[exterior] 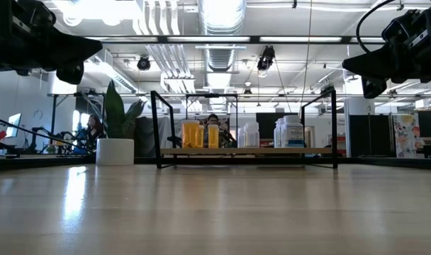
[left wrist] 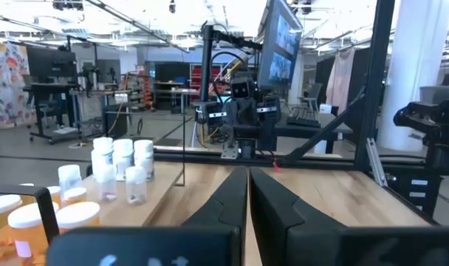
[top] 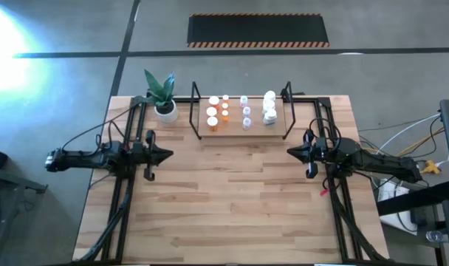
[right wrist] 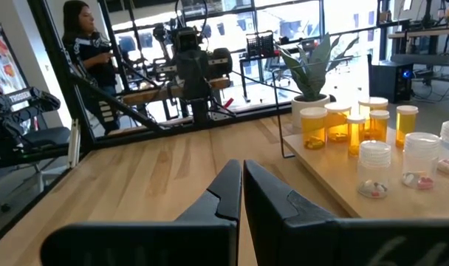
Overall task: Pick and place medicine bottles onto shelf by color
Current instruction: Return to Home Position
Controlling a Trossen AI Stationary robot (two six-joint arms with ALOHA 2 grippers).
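Observation:
The shelf (top: 243, 125), a light wooden board in a black wire frame, stands at the table's far middle. On it stand orange bottles (top: 218, 111) at the left, pale clear bottles (top: 246, 112) in the middle and white bottles (top: 269, 107) at the right, all upright on their bases. My left gripper (top: 169, 155) hovers at the table's left, shut and empty, pointing right. My right gripper (top: 289, 151) hovers at the table's right, shut and empty, pointing left. The orange bottles (right wrist: 335, 122) and clear bottles (right wrist: 374, 168) show in the right wrist view.
A white pot with a green plant (top: 164, 100) stands left of the shelf at the far left. Black rails (top: 128, 148) run along both table sides. The wooden tabletop (top: 232, 199) lies between the arms. A person (right wrist: 84, 44) stands beyond the table.

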